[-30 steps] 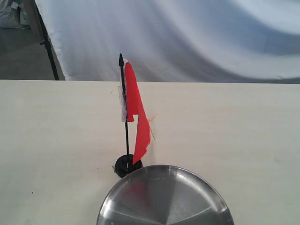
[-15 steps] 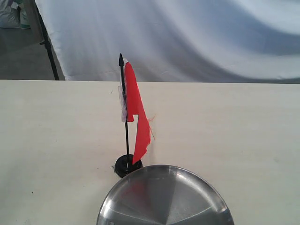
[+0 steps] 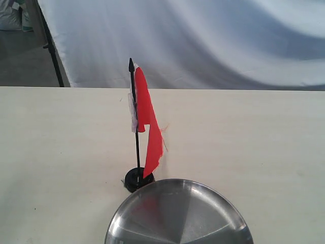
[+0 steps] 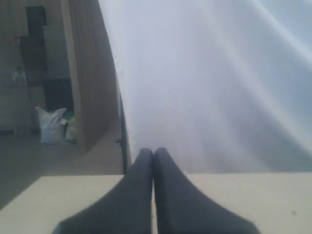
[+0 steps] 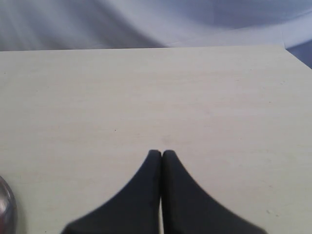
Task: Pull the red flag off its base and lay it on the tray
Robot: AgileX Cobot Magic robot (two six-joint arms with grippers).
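Note:
The red flag (image 3: 148, 124) stands upright on its thin black stick, planted in the small round black base (image 3: 135, 179) near the middle of the table. Just in front of the base sits the shiny steel tray (image 3: 203, 201), cut off by the picture's lower edge; its rim (image 5: 6, 209) also shows in the right wrist view. Neither arm appears in the exterior view. My left gripper (image 4: 154, 151) is shut with nothing in it, held high and pointing toward the table's far edge. My right gripper (image 5: 162, 153) is shut and empty above bare tabletop, away from the flag.
The pale wooden table (image 3: 254, 137) runs the full width of the exterior view. A white cloth backdrop (image 3: 203, 40) hangs behind it, with a black stand leg (image 3: 51, 48) at the back left. White sacks (image 4: 51, 124) lie on the floor beyond.

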